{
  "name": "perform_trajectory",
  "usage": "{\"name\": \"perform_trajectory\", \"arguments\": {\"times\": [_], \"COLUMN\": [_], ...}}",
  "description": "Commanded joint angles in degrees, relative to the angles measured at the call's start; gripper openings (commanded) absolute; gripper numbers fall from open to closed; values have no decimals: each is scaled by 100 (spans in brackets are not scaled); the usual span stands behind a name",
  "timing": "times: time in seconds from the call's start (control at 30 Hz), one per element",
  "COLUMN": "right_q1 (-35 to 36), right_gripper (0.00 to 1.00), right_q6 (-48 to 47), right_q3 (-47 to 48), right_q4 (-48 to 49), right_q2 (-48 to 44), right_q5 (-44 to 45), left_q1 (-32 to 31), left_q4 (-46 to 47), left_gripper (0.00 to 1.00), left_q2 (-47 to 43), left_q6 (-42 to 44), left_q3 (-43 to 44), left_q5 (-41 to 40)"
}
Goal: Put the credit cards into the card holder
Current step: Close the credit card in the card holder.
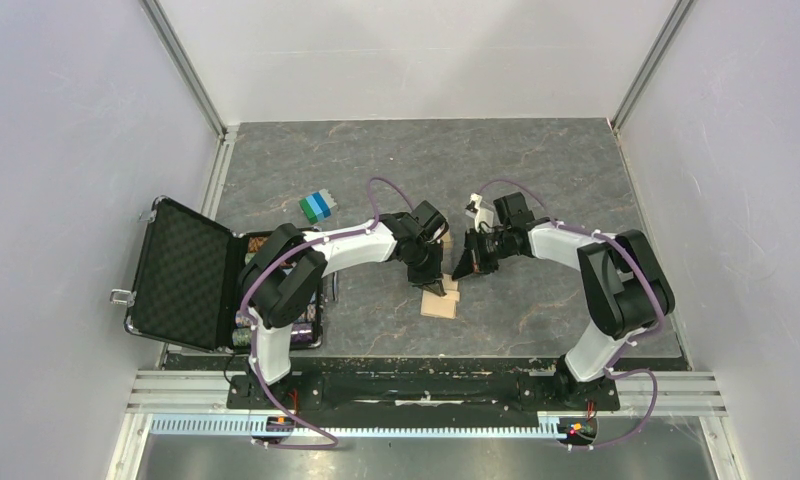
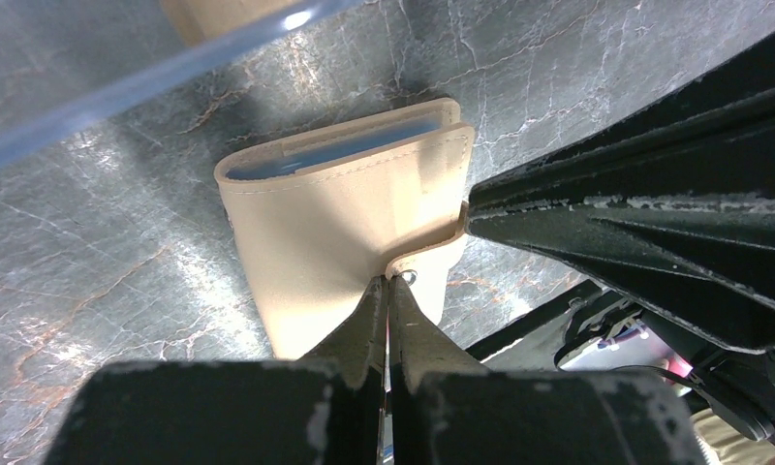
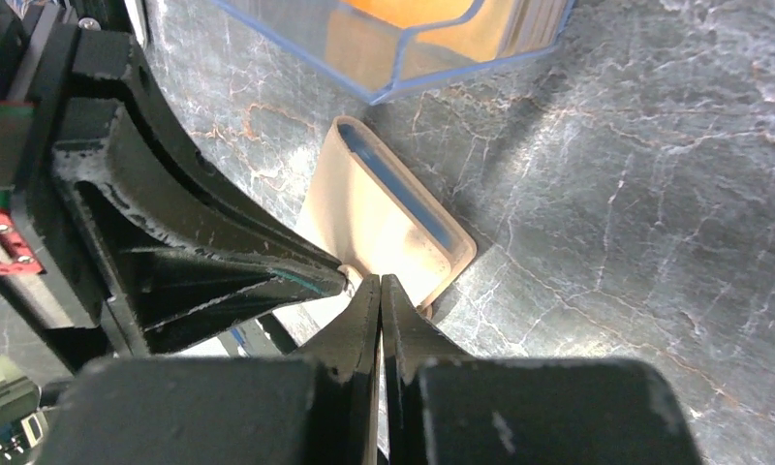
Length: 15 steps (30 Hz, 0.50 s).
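The tan wallet [image 2: 335,232] lies folded on the table [image 2: 93,242] between our two grippers; the left gripper [image 2: 391,286] has its jaws clamped on the snap tab [image 2: 432,254]; the right gripper [image 3: 380,286] has its jaws together, the tips touching this tab.

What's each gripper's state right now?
Left gripper: closed on the snap tab of the card holder.
Right gripper: closed, holding nothing.

A tan leather-like wallet [image 2: 335,223] lies folded flat on the dark marbled tabletop [image 2: 93,252], near its front centre. Light-blue lining [image 2: 364,145] shows along one edge. Its small snap tab [image 2: 418,262] curls upward off the face.
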Motion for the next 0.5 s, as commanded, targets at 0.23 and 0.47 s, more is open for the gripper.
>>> {"name": "perform_trajectory", "arguments": {"times": [0.23, 0.47], "right_q1": [155, 296], "right_gripper": [0, 0], "right_q6": [-315, -446], "right_q3": [-45, 112], "right_q4": [-190, -371], "right_q2": [-133, 41], "right_q5": [-350, -458], "left_q1": [-24, -24], "left_q4": [-345, -362], "left_gripper": [2, 2], "left_q2": [208, 310], "left_q6": [275, 265], "left_q3": [170, 216], "left_q5": [-360, -361]}}
